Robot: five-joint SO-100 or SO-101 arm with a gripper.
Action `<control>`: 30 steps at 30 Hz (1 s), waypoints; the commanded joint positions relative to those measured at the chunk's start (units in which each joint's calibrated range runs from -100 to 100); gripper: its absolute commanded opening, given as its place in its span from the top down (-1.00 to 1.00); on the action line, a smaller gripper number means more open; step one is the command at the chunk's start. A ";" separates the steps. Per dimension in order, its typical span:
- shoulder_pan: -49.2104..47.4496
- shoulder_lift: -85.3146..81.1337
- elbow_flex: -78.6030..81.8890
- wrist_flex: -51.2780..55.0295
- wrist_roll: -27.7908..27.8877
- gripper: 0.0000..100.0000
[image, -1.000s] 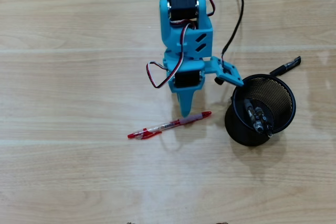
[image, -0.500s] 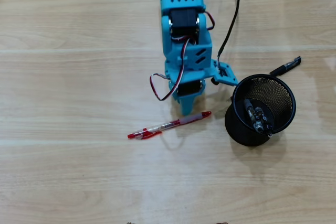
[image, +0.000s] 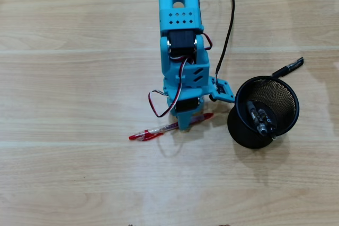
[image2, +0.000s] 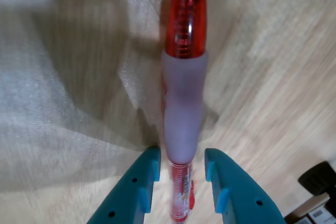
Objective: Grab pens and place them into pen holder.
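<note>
The tool (image2: 181, 174) stands low over the desk (image: 63, 173) with its two fingers narrowly apart, one on each side of the red pen (image2: 182, 103), placed to close on the barrel just behind the pale rubber grip; nothing is held yet. The pen lies flat, just left of the holder (image: 265, 110) in the overhead view, where the arm hides its middle. Pens (image: 259, 117) already stand inside the holder. A black pen (image: 288, 68) lies behind the holder, partly hidden.

No legible text, label, brand or number in either view. Boxes (image2: 320, 209) right of the gripper (image2: 181, 167) in the wrist view carry marks too blurred to read.
</note>
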 commanded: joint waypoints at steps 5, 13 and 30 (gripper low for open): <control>0.75 0.32 -1.31 0.43 0.54 0.80; 0.27 0.32 -1.31 0.60 0.64 0.80; -3.28 0.83 -0.40 10.23 0.22 0.96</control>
